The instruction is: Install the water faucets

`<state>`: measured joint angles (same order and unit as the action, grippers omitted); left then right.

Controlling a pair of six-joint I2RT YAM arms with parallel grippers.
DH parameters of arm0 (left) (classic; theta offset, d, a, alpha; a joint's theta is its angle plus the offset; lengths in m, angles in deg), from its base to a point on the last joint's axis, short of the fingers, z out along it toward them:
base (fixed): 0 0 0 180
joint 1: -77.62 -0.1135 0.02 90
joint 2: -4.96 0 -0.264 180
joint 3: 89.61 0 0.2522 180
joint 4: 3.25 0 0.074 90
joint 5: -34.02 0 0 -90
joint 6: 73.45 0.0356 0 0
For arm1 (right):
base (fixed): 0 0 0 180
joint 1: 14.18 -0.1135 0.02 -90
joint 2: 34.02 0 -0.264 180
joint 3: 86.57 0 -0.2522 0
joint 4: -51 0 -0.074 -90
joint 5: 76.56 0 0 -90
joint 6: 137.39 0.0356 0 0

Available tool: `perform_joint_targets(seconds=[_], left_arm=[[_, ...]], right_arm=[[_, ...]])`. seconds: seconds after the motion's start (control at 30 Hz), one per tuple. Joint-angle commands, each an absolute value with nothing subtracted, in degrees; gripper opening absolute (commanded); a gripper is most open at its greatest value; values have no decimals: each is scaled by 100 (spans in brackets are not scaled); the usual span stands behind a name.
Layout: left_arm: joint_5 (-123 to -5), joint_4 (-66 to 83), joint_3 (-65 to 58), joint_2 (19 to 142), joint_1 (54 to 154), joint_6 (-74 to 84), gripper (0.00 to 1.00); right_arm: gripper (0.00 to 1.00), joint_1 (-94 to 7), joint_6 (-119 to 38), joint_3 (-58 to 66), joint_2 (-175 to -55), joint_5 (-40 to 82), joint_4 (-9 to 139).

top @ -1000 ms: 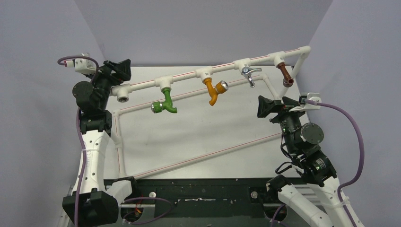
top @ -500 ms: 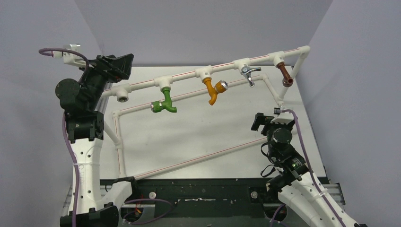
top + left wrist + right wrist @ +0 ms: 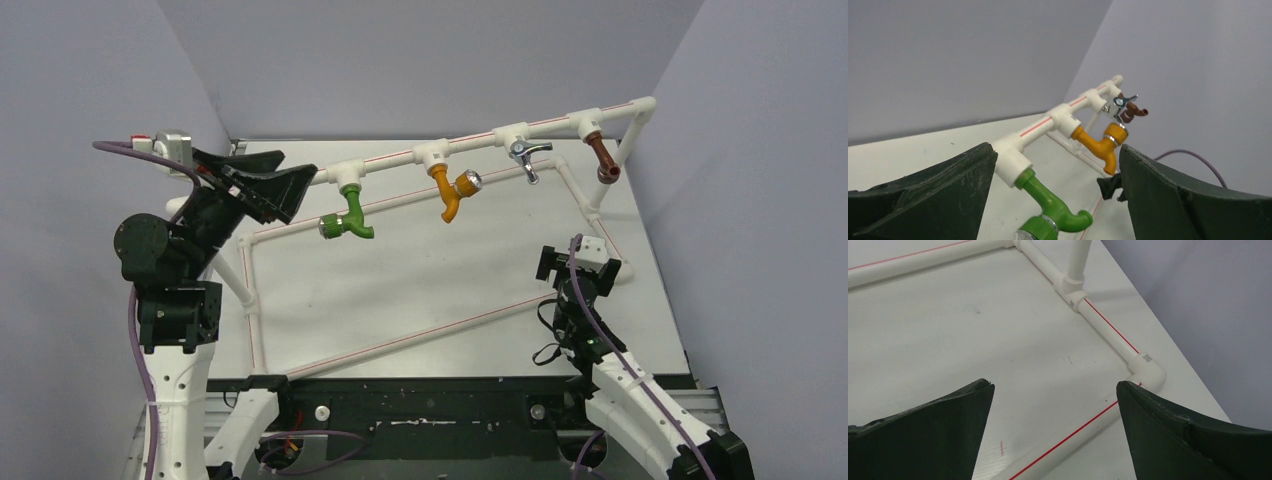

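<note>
Both claws spread and empty; shiny chrome lever tap [image 3: 527, 155] is seated on the raised white pipe rail [image 3: 390, 163].

Top view: it hangs between the orange bent-spout tap [image 3: 452, 190] and the brown tap [image 3: 603, 158]. My left claw [image 3: 285, 195] hovers just beside the green plastic tap [image 3: 350, 220]. My right claw [image 3: 565, 265] is low over the tabletop [image 3: 450, 280], well apart. All four look seated, so I'd keep the left claw wide and clear of the green spout. Left wrist view: looks along the rail and shows the green joint close up. Right wrist view: only bare tabletop and a pipe elbow [image 3: 1148, 371].
</note>
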<state>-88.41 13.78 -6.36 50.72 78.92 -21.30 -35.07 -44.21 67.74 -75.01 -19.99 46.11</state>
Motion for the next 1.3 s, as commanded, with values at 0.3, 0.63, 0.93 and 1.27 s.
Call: perform_joint_targets(seconds=[0.3, 0.63, 0.93, 1.27], left_arm=[[-8299, 3351, -143, 4580, 9753, -469, 91], [-8348, 3742, 201, 4463, 11096, 642, 91], [-8716, 2994, 54, 4100, 11168, 515, 92], [-8926, 3211, 50, 3674, 11074, 266, 93]], right_arm=[[100, -1878, -4117, 7498, -10359, -468, -98], [100, -1759, -4669, 7367, -12742, 142, -2248], [100, -1782, -4768, 6586, -12608, 349, -608], [100, -1655, -4739, 6482, -12638, 560, -450]])
